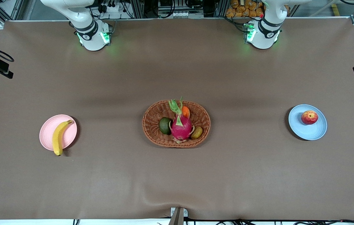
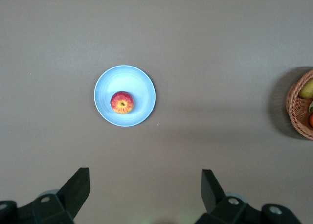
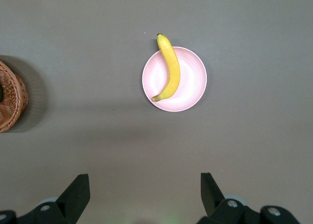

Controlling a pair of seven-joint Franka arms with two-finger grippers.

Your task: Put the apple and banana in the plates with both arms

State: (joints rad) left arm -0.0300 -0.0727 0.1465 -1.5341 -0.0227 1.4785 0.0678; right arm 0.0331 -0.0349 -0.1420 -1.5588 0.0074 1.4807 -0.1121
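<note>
Fingers (image 2: 73,190) of the left gripper (image 2: 145,187) were spread wide, empty, high over the table (image 1: 177,175); right gripper (image 3: 144,190) the same. Apple (image 1: 309,117) sat in the blue plate (image 1: 305,132). Banana (image 1: 59,137) lay across the pink plate (image 1: 46,134), one tip overhanging the rim.

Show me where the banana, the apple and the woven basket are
Long curved yellow banana (image 1: 58,137), front view, mid-body.
Small round red apple (image 1: 309,117), front view, its top.
Oval brown woven basket (image 1: 152,125), front view, inner wall.
</note>
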